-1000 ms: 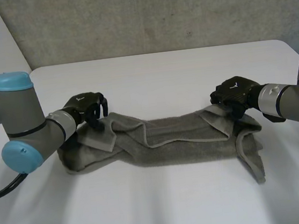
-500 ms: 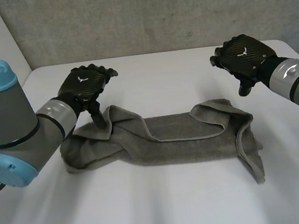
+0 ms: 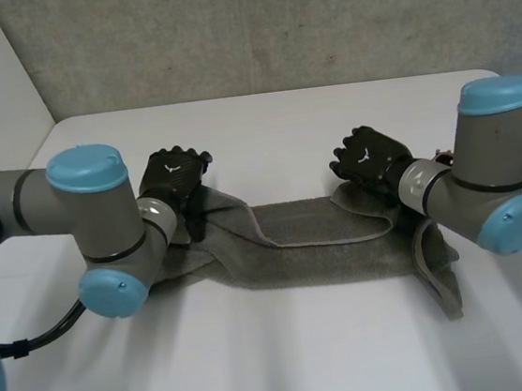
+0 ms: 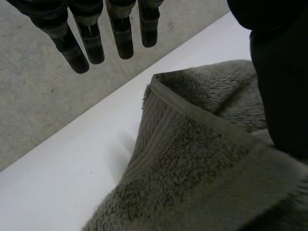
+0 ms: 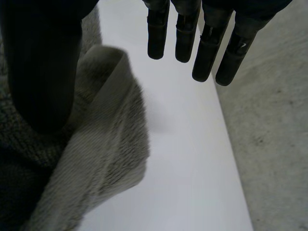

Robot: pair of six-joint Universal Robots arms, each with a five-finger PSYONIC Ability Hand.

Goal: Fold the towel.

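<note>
Towel [image 3: 328, 244] lies long and bunched on white table [image 3: 263, 129]. Left hand [image 3: 174, 175] over its left far corner, right hand [image 3: 366, 160] over right far corner. Both wide open, fingers straight, holding nothing. Step, I think: grab corners. Next needs firm pinch, thumb against fingers.

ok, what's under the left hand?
A corner of the towel lies under the left hand, thumb over the cloth; straight fingers reach past it, with bare table beyond. Whatever the thumb covers is hidden.
</note>
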